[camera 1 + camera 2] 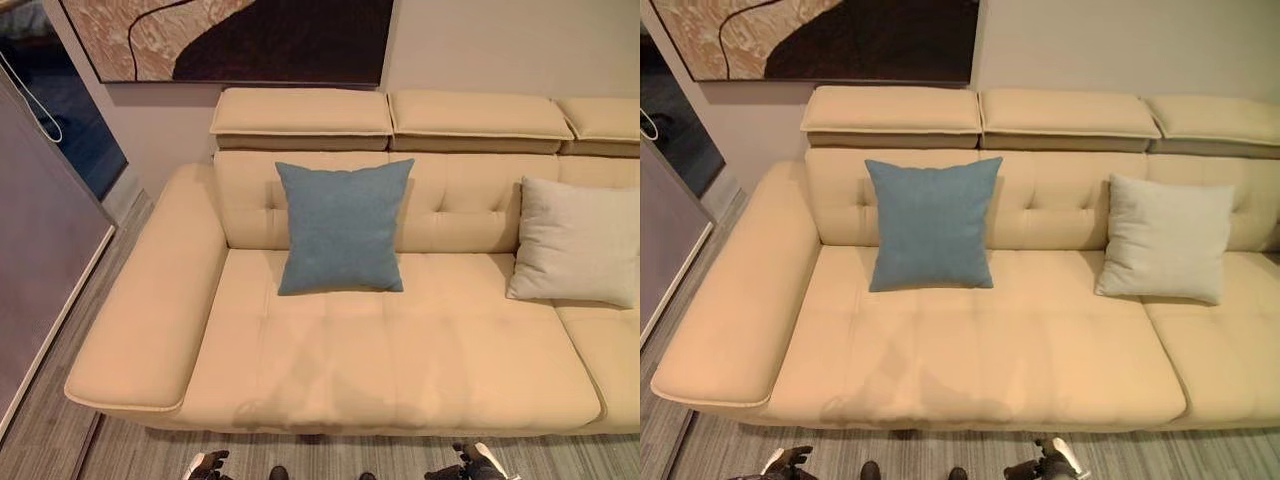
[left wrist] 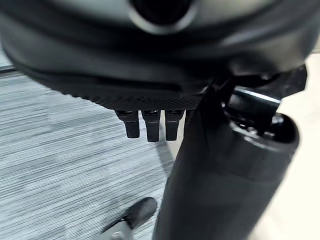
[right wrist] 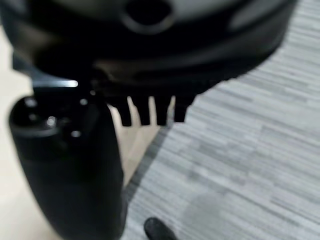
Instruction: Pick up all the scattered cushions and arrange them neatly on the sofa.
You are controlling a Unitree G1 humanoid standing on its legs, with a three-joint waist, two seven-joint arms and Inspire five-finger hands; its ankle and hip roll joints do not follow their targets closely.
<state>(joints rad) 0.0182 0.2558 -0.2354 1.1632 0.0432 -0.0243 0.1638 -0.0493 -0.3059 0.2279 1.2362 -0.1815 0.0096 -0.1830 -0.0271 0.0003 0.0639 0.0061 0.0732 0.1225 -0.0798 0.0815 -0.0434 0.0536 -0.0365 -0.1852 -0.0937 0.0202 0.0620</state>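
- Sofa (image 1: 400, 370): beige, takes up most of the head view. Long seat, tufted back, flat headrest pads on top, wide armrest (image 1: 150, 310) on my left.
- Framed picture (image 1: 240, 40) on the wall behind it, grey striped floor (image 2: 60, 165) in front. No cushion lying on the strip of floor I can see.
- Blue cushion (image 1: 343, 227): upright on the seat, leaning on the back, left of centre, square to it.
- Light grey cushion (image 1: 1167, 238): also upright against the back, well apart from the blue one, further to my right, slightly turned.
- My read: both visible cushions are already placed, so the task looks close to done. The step now is a check, not a grab.
- To do it well, I'd pan the head down and to both sides first, since the floor near the sofa base and past the armrest is mostly out of frame.
- If nothing turns up, only touch-up I'd consider is squaring the grey one. Push lightly with flat fingers at its top corner, or it tips forward.
- Left hand (image 2: 147, 125): low by my side, over the floor, fingers hanging relaxed, holding nothing.
- Right hand (image 3: 150, 112): same, low over the floor, fingers loose and straight, empty.
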